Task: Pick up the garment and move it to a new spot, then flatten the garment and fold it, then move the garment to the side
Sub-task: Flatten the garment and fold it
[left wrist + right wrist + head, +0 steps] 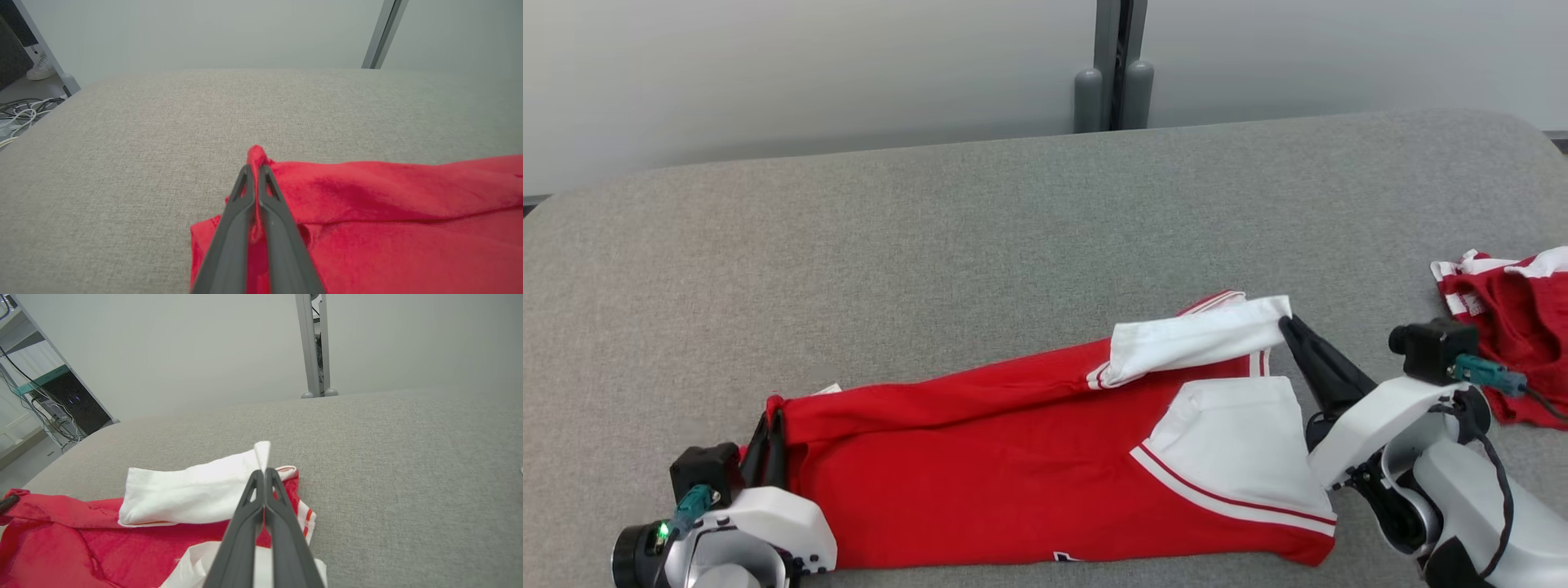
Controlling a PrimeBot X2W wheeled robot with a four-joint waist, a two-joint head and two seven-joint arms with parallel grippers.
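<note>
Head view, lower half: left end effector (772,433) and right end effector (1286,324) each pinch a garment (980,482) edge (little cloth in either bite), so uneven pulling could slip one.

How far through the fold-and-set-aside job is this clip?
Done: the red-and-white garment lies spread on the grey table. In hand: left gripper pinches its red corner, right gripper its white sleeve, mid-fold. Left: finishing the fold, moving it aside.

i can't read the small mark (1068,557) on the garment (980,474): the garment's own lower edge cuts it off. the other red cloth (1519,327) runs past the right edge.
</note>
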